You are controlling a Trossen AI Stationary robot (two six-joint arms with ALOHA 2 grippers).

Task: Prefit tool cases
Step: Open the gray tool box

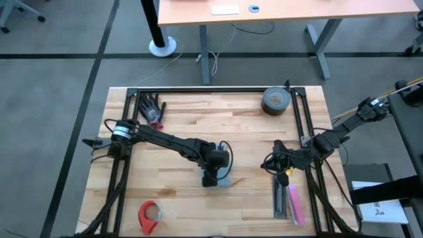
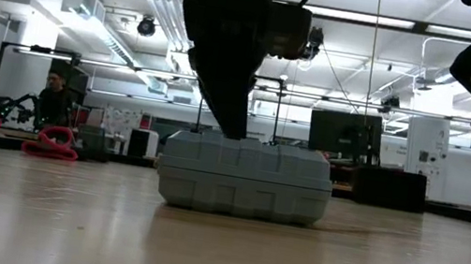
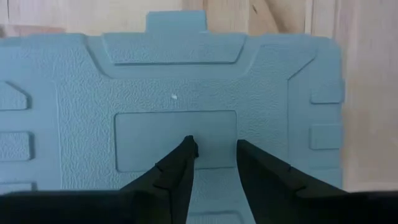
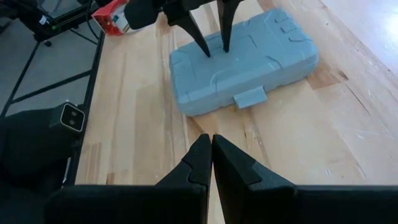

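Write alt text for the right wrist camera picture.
A closed blue-grey tool case lies flat on the wooden table, with the left claw open, its tips on the lid. The right claw is shut in the foreground, short of the case; a red tape dispenser sits beyond.

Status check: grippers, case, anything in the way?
Left gripper open, fingertips on the closed blue-grey plastic tool case. Right gripper shut, empty, held back beside it. Case flat on the wooden table; nothing blocking.
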